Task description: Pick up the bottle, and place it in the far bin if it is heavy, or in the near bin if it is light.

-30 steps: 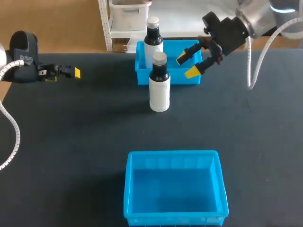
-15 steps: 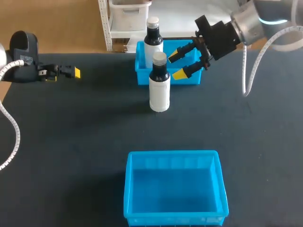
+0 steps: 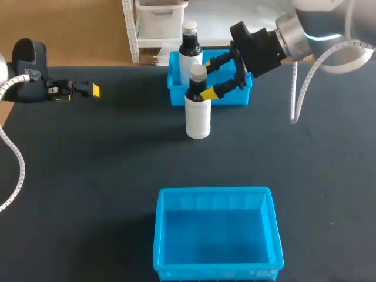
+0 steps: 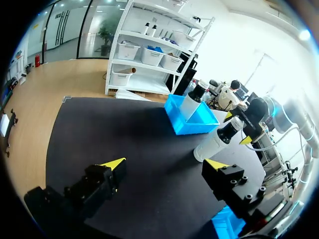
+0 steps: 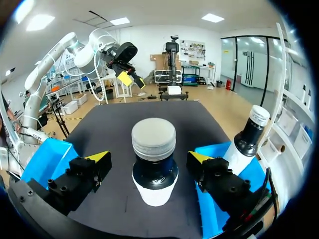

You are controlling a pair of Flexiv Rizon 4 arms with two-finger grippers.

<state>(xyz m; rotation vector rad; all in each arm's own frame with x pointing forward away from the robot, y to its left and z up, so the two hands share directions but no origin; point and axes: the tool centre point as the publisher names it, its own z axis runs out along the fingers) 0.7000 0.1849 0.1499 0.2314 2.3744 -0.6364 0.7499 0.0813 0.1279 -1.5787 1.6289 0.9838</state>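
**Two grippers open, the bottle not yet lifted**

Head view: the bottle [image 3: 198,108] stands upright on the dark table [image 3: 88,164], just in front of the far bin [image 3: 176,91] and well apart from the near bin [image 3: 160,232], which holds nothing. A second bottle [image 3: 190,44] already stands inside the far bin at its left end. The right gripper [image 3: 207,79] is level with the bottle's neck, one yellow tip on each side. The left gripper [image 3: 88,90] hangs near the table's left edge, well away from everything.

Left wrist view: the left gripper [image 4: 164,164] is spread wide over bare table, with nothing between its fingers. Ahead of it are the bottle [image 4: 214,142], the right gripper [image 4: 237,128] at its neck, and the far bin [image 4: 187,127] with the second bottle [image 4: 192,102].

Right wrist view: the right gripper [image 5: 148,158] is wide, and the bottle [image 5: 154,172] sits centred between its fingers with a gap on either side, so it is bracketed and not gripped. The far bin [image 5: 207,209] and the second bottle [image 5: 246,139] lie to one side, the near bin [image 5: 45,157] to the other.

As for progress, only the approach looks done. Closing on the neck, lifting, judging the weight and setting the bottle in the matching bin all remain.
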